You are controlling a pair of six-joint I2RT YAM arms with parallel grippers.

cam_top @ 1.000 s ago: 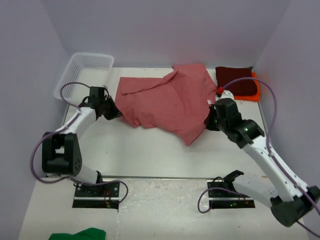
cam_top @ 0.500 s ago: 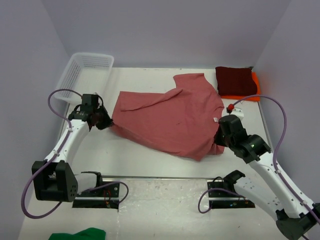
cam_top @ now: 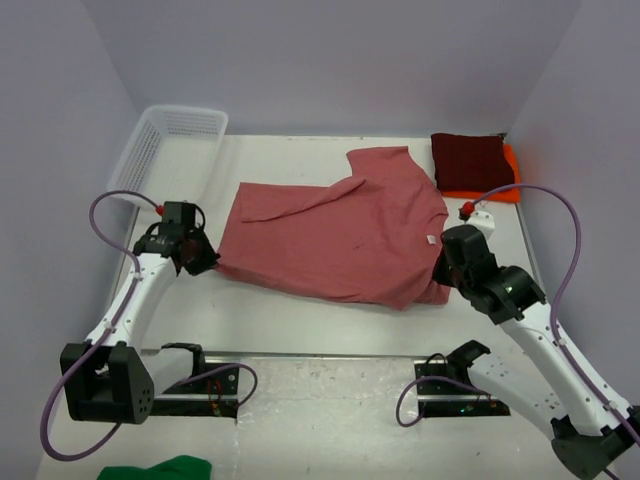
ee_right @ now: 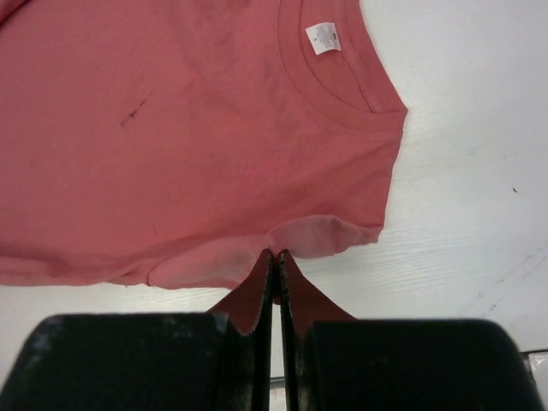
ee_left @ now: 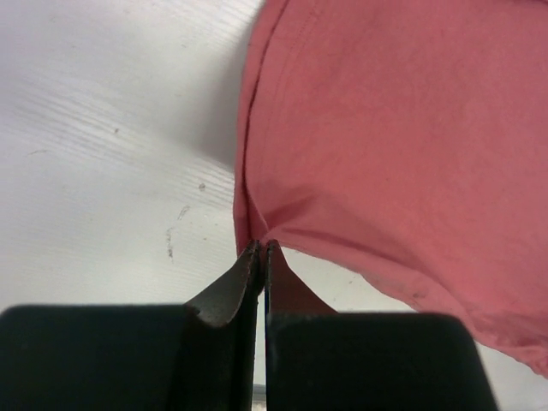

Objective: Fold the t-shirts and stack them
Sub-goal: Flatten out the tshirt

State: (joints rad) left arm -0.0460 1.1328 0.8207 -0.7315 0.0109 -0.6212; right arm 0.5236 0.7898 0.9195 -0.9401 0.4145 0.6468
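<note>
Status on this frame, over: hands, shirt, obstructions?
Left hand shut on corner of faded rose cotton t-shirt. Right hand shut on its edge near collar. Shirt spread out, not yet folded. Nothing blocking.

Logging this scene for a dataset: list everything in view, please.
rose t-shirt: 1, faded brick-red, spread mid-table
maroon t-shirt: 1, dark maroon, folded, far right corner
orange t-shirt: 1, bright orange, under the maroon t-shirt
basket: 1, white mesh, far left corner
green cloth: 1, green, near left edge, cut off
left pincer: 1, black, shut on rose t-shirt's left edge
right pincer: 1, black, shut on its right edge, near the collar
</note>
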